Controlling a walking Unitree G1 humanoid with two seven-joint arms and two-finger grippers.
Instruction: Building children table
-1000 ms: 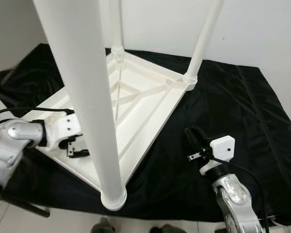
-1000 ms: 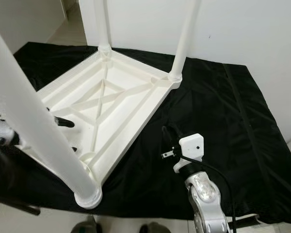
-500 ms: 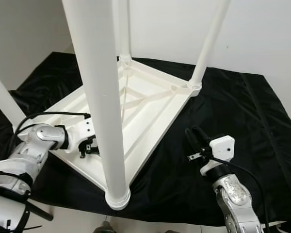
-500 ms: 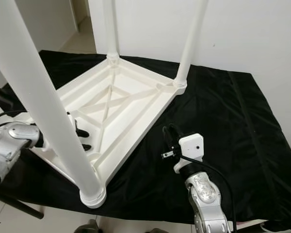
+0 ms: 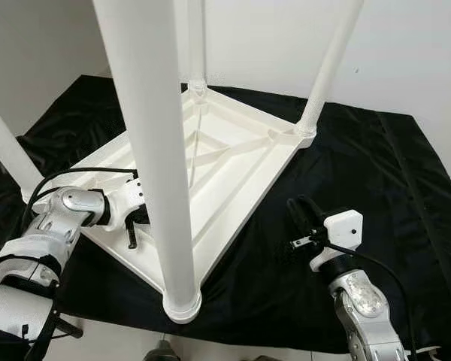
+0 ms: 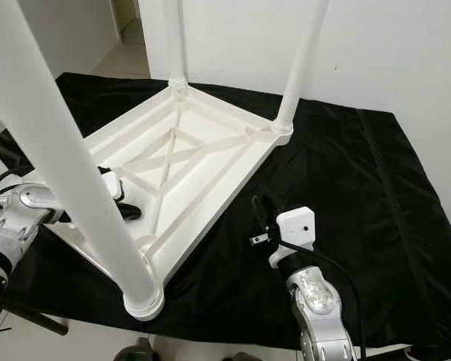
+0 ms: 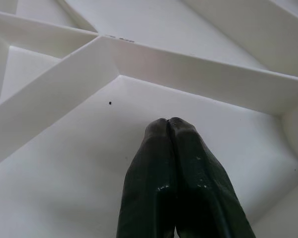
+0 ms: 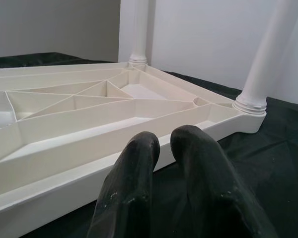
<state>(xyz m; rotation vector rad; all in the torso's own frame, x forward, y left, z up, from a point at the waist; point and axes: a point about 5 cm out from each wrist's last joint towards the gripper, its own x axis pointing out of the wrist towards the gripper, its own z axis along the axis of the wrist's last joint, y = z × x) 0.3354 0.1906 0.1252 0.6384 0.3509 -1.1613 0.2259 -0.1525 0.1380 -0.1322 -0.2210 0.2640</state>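
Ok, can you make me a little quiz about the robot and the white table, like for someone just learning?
1. True or false: the white table lies upside down on the black cloth, legs pointing up.
2. Which gripper is inside the table's underside? A) the left gripper B) the right gripper
3. Fill in: the left gripper's two fingers are pressed ____.

Key
1. True.
2. A. The right gripper hangs over the black cloth, beside the table's edge.
3. Together.
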